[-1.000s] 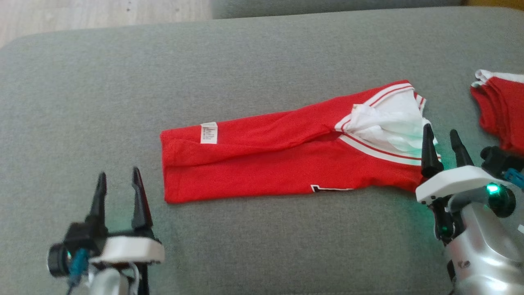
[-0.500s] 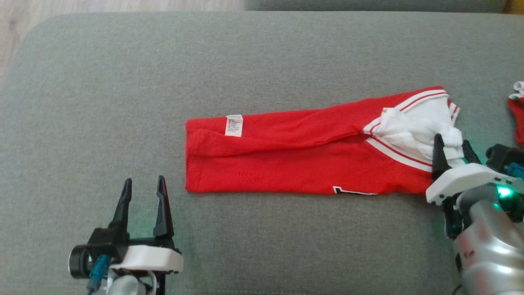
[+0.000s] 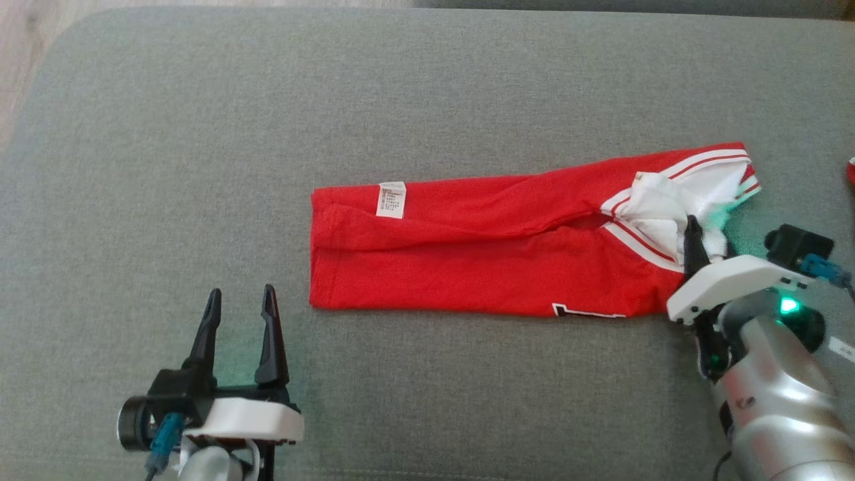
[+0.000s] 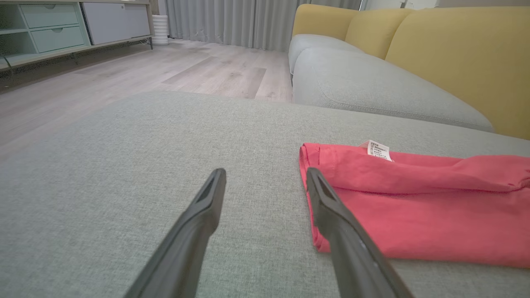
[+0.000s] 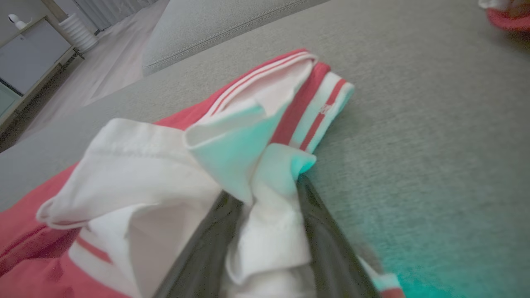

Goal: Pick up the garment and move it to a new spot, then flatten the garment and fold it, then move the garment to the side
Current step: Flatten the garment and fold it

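The garment (image 3: 481, 260) is a red shirt with a white, red-striped collar, folded into a long band across the grey cushion (image 3: 267, 100). Its white care tag sits near the left end. My right gripper (image 3: 705, 234) is at the collar end, and in the right wrist view its fingers (image 5: 198, 256) press on either side of a bunched white fold of the garment (image 5: 136, 178). My left gripper (image 3: 240, 300) stands open just off the garment's left end (image 4: 414, 207), its right finger (image 4: 331, 215) beside the hem, nothing between its fingers.
Another red and white cloth (image 3: 851, 170) lies at the cushion's right edge. Beyond the cushion stand a grey seat with a yellow back (image 4: 455, 49), wooden floor (image 4: 124, 74) and a low cabinet (image 4: 54, 29).
The head camera has shifted, sliding the whole scene. My right gripper has pushed forward into the white collar and its fingers have drawn in on the fabric. The left gripper stays open.
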`<state>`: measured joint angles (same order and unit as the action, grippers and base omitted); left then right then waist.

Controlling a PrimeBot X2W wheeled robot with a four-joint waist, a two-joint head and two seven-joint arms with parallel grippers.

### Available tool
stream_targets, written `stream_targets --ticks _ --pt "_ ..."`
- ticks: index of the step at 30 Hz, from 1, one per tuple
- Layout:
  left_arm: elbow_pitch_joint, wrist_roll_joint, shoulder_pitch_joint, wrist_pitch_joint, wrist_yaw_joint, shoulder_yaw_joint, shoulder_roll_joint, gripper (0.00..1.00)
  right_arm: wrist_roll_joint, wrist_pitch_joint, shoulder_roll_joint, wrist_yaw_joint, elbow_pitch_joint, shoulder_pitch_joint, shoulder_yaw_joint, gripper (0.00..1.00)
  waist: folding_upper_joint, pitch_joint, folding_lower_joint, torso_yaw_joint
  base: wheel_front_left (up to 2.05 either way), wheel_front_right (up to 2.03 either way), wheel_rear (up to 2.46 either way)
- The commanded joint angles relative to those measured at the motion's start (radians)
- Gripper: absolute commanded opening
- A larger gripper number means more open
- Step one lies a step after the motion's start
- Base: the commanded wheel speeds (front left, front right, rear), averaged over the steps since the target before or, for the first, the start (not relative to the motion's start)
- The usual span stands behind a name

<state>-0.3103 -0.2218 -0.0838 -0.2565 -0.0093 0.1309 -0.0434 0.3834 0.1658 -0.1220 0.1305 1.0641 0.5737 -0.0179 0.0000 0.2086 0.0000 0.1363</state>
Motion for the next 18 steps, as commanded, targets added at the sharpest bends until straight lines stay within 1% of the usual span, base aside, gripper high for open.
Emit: stream_targets --ticks 1,7,11,14,18 --pt "0.027 -0.009 -0.035 -0.005 0.003 -0.021 -0.007 1.0 0.019 -0.017 0.046 0.0 0.002 -0.029 0.054 0.0 0.0 -0.004 0.0 -0.005 0.0 0.0 0.0" --pt "0.023 -0.013 -0.023 -0.005 -0.003 0.004 -0.007 1.0 0.056 0.06 -0.011 0.0 -0.01 -0.03 0.045 0.0 0.0 -0.04 0.0 -0.039 0.0 0.0 0.0" --pt "0.02 -0.022 -0.01 -0.005 -0.002 0.024 -0.007 1.0 0.063 0.082 -0.035 0.0 -0.034 -0.032 0.051 0.0 0.0 -0.074 0.0 -0.073 0.0 0.0 0.0" --pt "0.017 -0.031 -0.005 -0.005 -0.001 0.043 -0.007 1.0 0.067 0.089 -0.028 0.0 -0.081 -0.03 0.089 0.0 0.0 -0.087 0.0 -0.094 0.0 0.0 0.0" --pt "0.012 -0.042 -0.008 -0.005 0.005 0.067 -0.007 1.0 0.09 0.092 0.006 0.0 -0.185 -0.03 0.187 0.0 0.0 -0.089 0.0 -0.098 0.0 0.0 0.0"
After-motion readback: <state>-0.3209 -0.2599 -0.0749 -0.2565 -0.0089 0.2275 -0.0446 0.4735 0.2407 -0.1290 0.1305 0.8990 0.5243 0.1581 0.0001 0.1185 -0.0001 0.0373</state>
